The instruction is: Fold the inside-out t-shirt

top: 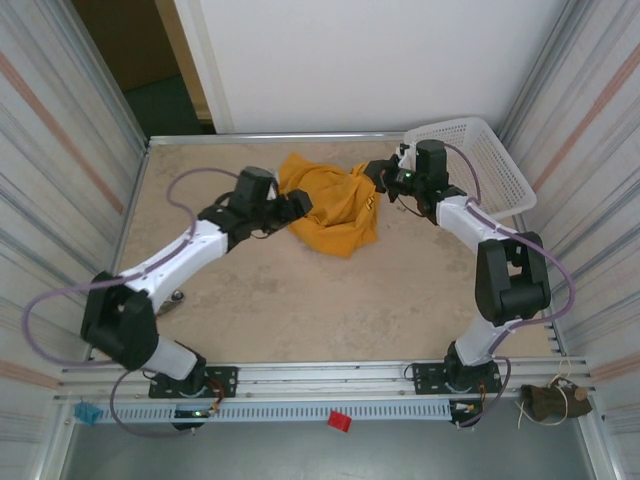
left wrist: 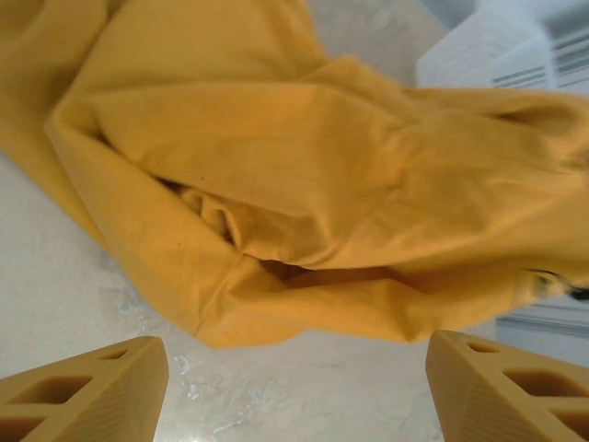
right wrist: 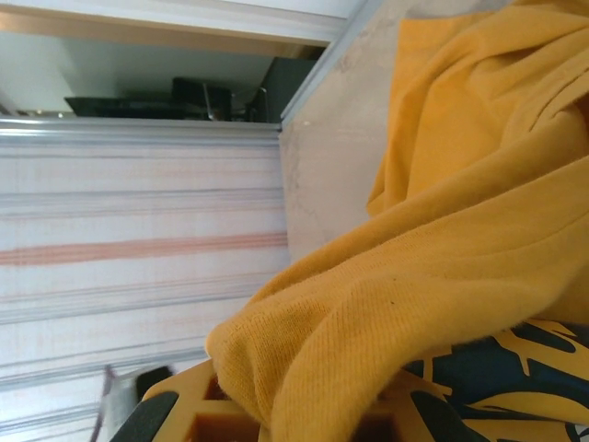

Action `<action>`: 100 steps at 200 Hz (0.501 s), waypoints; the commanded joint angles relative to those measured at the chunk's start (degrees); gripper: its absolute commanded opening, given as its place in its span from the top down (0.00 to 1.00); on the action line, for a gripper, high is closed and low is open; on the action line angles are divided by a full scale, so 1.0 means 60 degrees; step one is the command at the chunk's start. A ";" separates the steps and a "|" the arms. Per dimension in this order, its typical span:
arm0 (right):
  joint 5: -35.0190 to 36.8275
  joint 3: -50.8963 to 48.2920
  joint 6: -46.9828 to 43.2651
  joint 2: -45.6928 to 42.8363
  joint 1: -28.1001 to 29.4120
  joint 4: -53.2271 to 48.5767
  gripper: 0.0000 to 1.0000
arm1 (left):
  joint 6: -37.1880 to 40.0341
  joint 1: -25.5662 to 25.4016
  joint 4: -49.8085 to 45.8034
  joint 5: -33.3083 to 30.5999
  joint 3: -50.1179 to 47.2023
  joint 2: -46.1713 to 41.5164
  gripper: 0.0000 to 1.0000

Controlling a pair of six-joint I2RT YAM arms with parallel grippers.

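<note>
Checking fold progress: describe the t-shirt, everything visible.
Mustard-yellow t-shirt, soft knit by its look, crumpled in a loose unfolded heap at the far middle of the table. Dark print shows where cloth drapes over the right gripper, shut on that edge. The left gripper is open, just short of the near fold, not touching.

t-shirt (right wrist: 479,212) print (right wrist: 469,368) — dark (creased), unreadable

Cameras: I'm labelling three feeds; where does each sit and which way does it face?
Top external: above and behind the robot, facing down at the table; left arm, right arm show.
Left wrist: on the left arm, facing the t-shirt past the open left gripper.
Right wrist: on the right arm, looking along the t-shirt draped over the right gripper.
All share the t-shirt.
</note>
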 commanded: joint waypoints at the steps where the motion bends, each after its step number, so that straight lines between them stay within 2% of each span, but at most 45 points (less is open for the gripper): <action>1: 0.0146 -0.0065 0.0176 -0.0720 0.0020 0.0424 1.00 | -0.0961 -0.0244 0.0437 -0.1094 -0.0146 0.0675 0.25; 66: 0.0207 -0.0101 0.0289 -0.1024 0.0015 0.0453 1.00 | -0.0959 -0.0271 -0.0120 -0.1732 0.1289 0.2471 0.23; 100: 0.0154 -0.0064 0.0482 -0.0990 -0.0001 0.0697 1.00 | -0.1494 -0.0470 -0.0345 -0.2125 0.1514 0.2985 0.28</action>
